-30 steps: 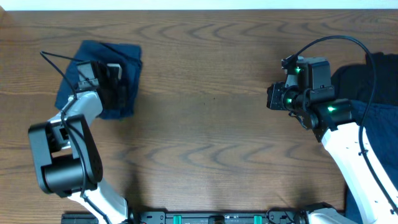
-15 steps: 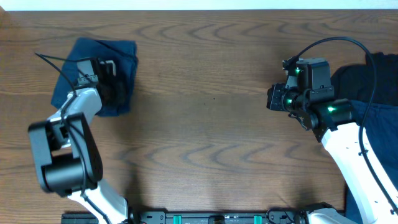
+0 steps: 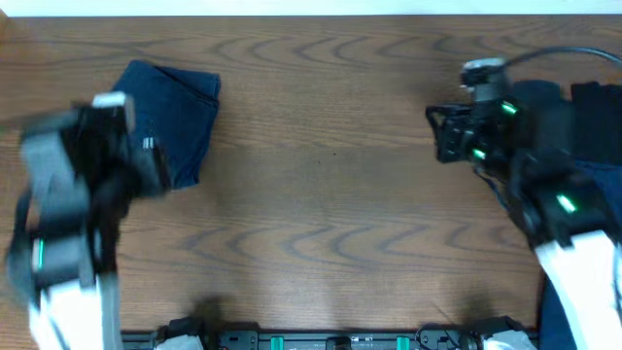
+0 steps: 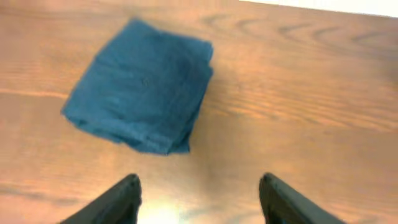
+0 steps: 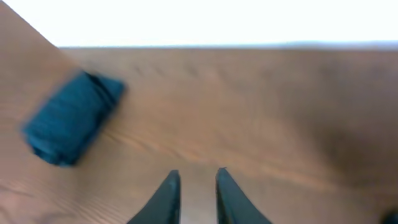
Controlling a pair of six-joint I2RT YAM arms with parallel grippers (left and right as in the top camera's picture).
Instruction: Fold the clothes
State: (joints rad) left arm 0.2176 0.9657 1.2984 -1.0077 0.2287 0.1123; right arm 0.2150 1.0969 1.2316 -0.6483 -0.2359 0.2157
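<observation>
A folded dark blue cloth (image 3: 177, 119) lies flat on the wooden table (image 3: 321, 194) at the far left; it also shows in the left wrist view (image 4: 143, 93) and the right wrist view (image 5: 69, 119). My left gripper (image 4: 199, 186) hangs open above bare wood just in front of the cloth, with nothing between its fingers (image 4: 118, 200). The left arm (image 3: 78, 185) is blurred in the overhead view. My right gripper (image 5: 196, 179) is over the table's right half. Its jaws stand a narrow gap apart and hold nothing.
A heap of dark clothes (image 3: 595, 107) lies at the right edge of the table, partly under the right arm (image 3: 525, 165). The table's far edge meets a white wall (image 5: 217, 22).
My left gripper has opened, let go of the folded cloth and pulled back toward the front. The right gripper has opened slightly and its arm has risen.
</observation>
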